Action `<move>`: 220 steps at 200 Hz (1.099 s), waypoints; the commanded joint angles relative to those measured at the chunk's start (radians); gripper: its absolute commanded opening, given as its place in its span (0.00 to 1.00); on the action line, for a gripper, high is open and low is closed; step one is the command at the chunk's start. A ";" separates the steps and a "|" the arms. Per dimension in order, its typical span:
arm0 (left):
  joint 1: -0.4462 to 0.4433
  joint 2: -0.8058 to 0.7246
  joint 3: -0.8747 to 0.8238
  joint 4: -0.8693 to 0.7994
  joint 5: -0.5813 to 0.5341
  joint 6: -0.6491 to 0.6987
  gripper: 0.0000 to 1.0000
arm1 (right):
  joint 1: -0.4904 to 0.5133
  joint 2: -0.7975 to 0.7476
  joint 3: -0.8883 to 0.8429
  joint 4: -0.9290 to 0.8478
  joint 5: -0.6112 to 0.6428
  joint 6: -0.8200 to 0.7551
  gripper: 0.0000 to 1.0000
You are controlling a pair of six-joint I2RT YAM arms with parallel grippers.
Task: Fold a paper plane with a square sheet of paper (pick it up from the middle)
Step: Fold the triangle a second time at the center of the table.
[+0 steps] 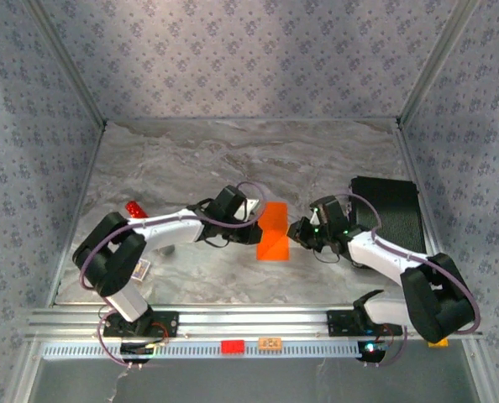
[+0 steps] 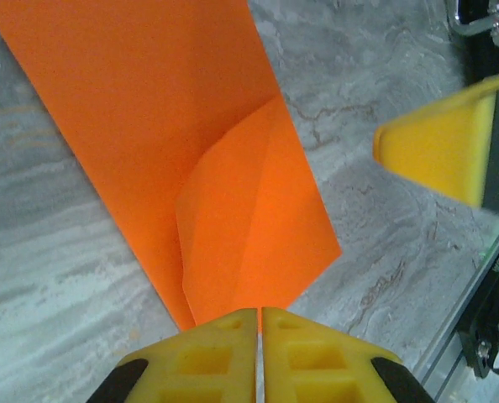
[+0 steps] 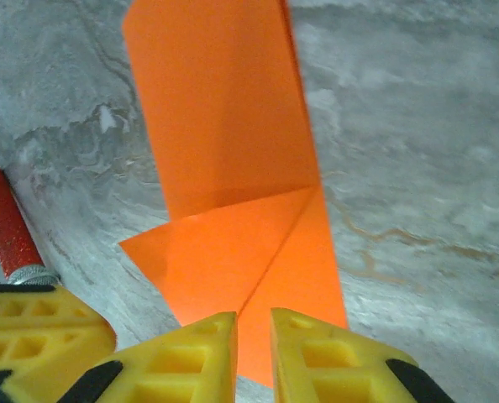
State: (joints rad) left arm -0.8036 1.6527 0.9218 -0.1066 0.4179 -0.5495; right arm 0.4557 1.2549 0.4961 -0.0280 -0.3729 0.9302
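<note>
Count taken near to far; every place is given from the orange paper sheet (image 1: 274, 232).

- Rail (image 1: 249, 320): one, aluminium, across the near edge, nearer than the sheet. On its front strip sit one small red block (image 1: 231, 346) and one small orange tag (image 1: 270, 342), side by side, the block just left of the sheet's line.
- Arms: two, white with black joints. Their bases are on the rail, one to each side of the sheet, and both reach inward to it.
- White printed card (image 1: 140, 269): one, flat on the table, well left of the sheet and a little nearer.
- Left gripper (image 2: 260, 312): one, yellow fingers, at the sheet's left side. Its jaws are pressed together, closed on nothing, just above the edge of the sheet.
- Right gripper (image 3: 254, 316): one, yellow fingers, at the sheet's right edge. Its jaws are parted by a narrow gap with orange showing through; whether they touch the paper cannot be told.
- Orange paper sheet: one; bright, plain, thin. It lies mid-table between the two grippers as a long narrow strip with straight edges. One end is turned over into a triangular flap along a sharp diagonal crease, and the flap curls up off the layer beneath.
- Red cylinder (image 1: 134, 208): one, with a grey end, well left of the sheet and slightly farther.
- Black mat (image 1: 396, 210): one, right of the sheet, beyond the right gripper.
- Table (image 1: 233, 159): one, grey marble pattern, under the sheet.
- Patterned walls (image 1: 233, 59): three, beyond the sheet.
</note>
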 commanded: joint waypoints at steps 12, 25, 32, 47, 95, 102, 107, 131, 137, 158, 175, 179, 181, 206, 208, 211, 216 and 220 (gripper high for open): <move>0.021 0.071 0.100 -0.047 -0.003 0.040 0.09 | 0.005 -0.026 -0.052 0.002 0.014 0.061 0.20; 0.027 0.097 0.125 -0.052 -0.003 0.043 0.09 | 0.009 -0.032 -0.062 0.001 0.014 0.066 0.21; 0.029 0.110 0.138 -0.056 0.001 0.045 0.09 | 0.011 -0.036 -0.069 0.001 0.012 0.068 0.22; 0.032 0.133 0.160 -0.064 0.011 0.048 0.09 | 0.016 -0.046 -0.074 0.001 0.009 0.070 0.25; 0.031 0.181 0.183 -0.068 0.037 0.060 0.09 | 0.039 -0.053 -0.058 -0.030 0.005 0.053 0.28; 0.031 0.185 0.185 -0.064 0.041 0.058 0.09 | 0.042 -0.051 -0.056 -0.032 0.005 0.052 0.28; 0.031 0.187 0.186 -0.061 0.042 0.057 0.09 | 0.044 -0.050 -0.056 -0.031 0.005 0.053 0.28; 0.031 0.208 0.188 -0.066 0.029 0.065 0.10 | 0.054 -0.042 -0.052 -0.027 -0.004 0.051 0.29; 0.031 0.215 0.186 -0.067 0.025 0.066 0.10 | 0.056 -0.040 -0.051 -0.026 -0.005 0.050 0.29; 0.030 0.243 0.185 -0.078 0.009 0.078 0.09 | 0.064 -0.026 -0.044 -0.033 -0.008 0.052 0.30; 0.030 0.258 0.170 -0.074 0.003 0.083 0.09 | 0.066 -0.004 -0.036 -0.040 -0.010 0.048 0.29; 0.030 0.261 0.165 -0.073 0.000 0.084 0.09 | 0.067 0.001 -0.035 -0.037 -0.012 0.048 0.29; 0.029 0.262 0.163 -0.072 -0.002 0.085 0.09 | 0.067 0.003 -0.035 -0.035 -0.014 0.049 0.29; 0.029 0.272 0.142 -0.069 -0.002 0.090 0.08 | 0.083 0.010 -0.025 -0.030 -0.008 0.053 0.30; 0.029 0.272 0.139 -0.068 -0.002 0.089 0.08 | 0.083 0.011 -0.024 -0.030 -0.008 0.053 0.30; 0.030 0.271 0.138 -0.067 -0.002 0.089 0.08 | 0.083 0.012 -0.023 -0.029 -0.009 0.053 0.30; 0.029 0.271 0.134 -0.064 -0.002 0.088 0.08 | 0.086 0.015 -0.020 -0.030 -0.010 0.053 0.30; 0.030 0.270 0.133 -0.064 -0.003 0.088 0.08 | 0.087 0.017 -0.018 -0.030 -0.010 0.052 0.30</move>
State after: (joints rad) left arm -0.7738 1.9076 1.0828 -0.1570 0.4221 -0.4831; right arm 0.5308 1.2613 0.4377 -0.0349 -0.3798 0.9802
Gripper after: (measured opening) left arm 0.084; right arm 0.298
